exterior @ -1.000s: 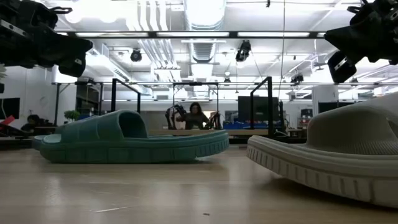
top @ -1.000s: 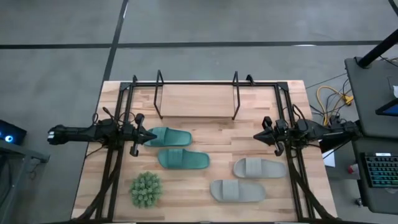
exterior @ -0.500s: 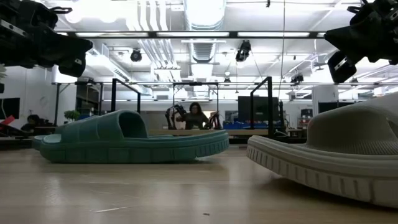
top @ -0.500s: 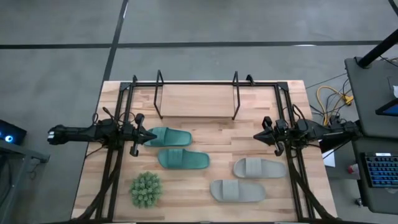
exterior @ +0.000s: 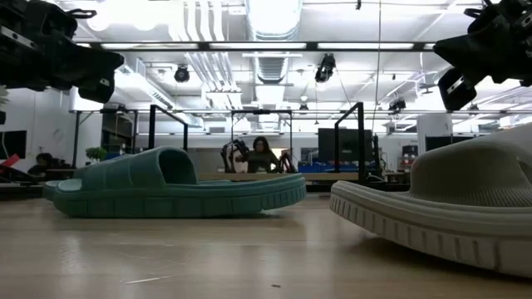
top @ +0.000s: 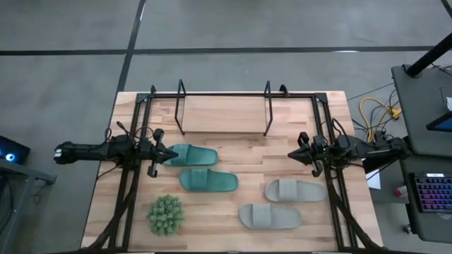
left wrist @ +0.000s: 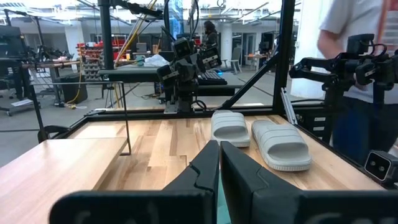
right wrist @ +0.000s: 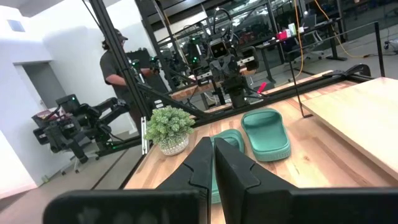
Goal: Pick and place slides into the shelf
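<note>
Teal slide (top: 189, 154) just beside left gripper (top: 169, 154)

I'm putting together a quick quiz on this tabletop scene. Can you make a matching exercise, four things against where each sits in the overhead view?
Things:
1. shelf
2. teal slides
3. grey slides
4. plant

Places:
A. near right part of the table
B. near left corner area
C. far middle of the table
D. left of centre, just beyond the left tool

Pairs: 1-C, 2-D, 3-A, 4-B
</note>
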